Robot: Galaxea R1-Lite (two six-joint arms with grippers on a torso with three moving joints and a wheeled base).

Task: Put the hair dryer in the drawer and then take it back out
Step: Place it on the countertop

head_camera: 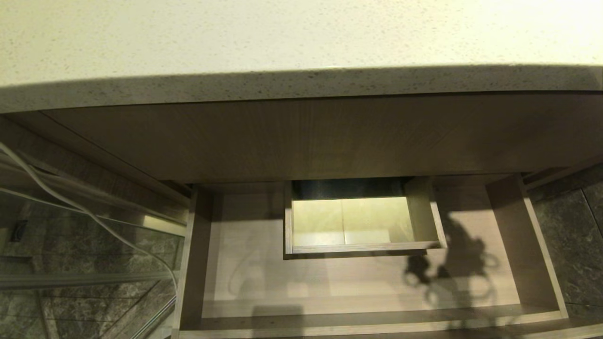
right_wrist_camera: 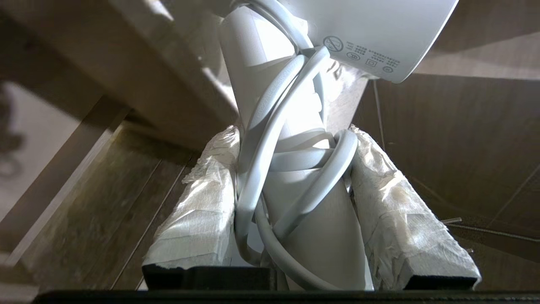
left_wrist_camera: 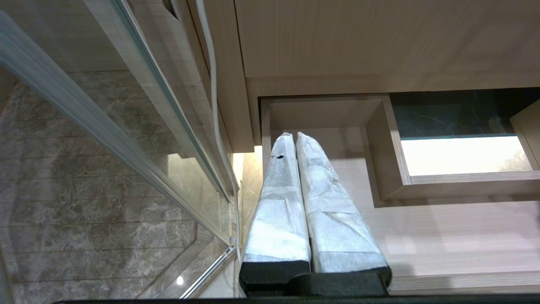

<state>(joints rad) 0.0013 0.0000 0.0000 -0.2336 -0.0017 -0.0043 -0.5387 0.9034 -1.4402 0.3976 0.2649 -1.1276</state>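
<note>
The drawer (head_camera: 330, 282) stands pulled out below the vanity, its wood-grain floor bare, with a boxed notch (head_camera: 358, 221) at its rear wall. A shadow of a gripper and a cord (head_camera: 452, 268) falls on the drawer's right half. In the right wrist view, my right gripper (right_wrist_camera: 295, 135) is shut on the handle of the white hair dryer (right_wrist_camera: 303, 236). A white cord (right_wrist_camera: 270, 126) is wound round the handle and the barrel (right_wrist_camera: 371, 33) is beyond the fingertips. My left gripper (left_wrist_camera: 294, 135) is shut and empty, over the drawer's (left_wrist_camera: 464, 236) left end. Neither arm shows in the head view.
A speckled pale countertop (head_camera: 301, 37) overhangs the wood-grain vanity panel (head_camera: 301, 136) above the drawer. A glass panel (head_camera: 70, 263) and a white cable (head_camera: 70, 202) are left of the drawer. Dark marble floor (head_camera: 574, 235) lies to its right.
</note>
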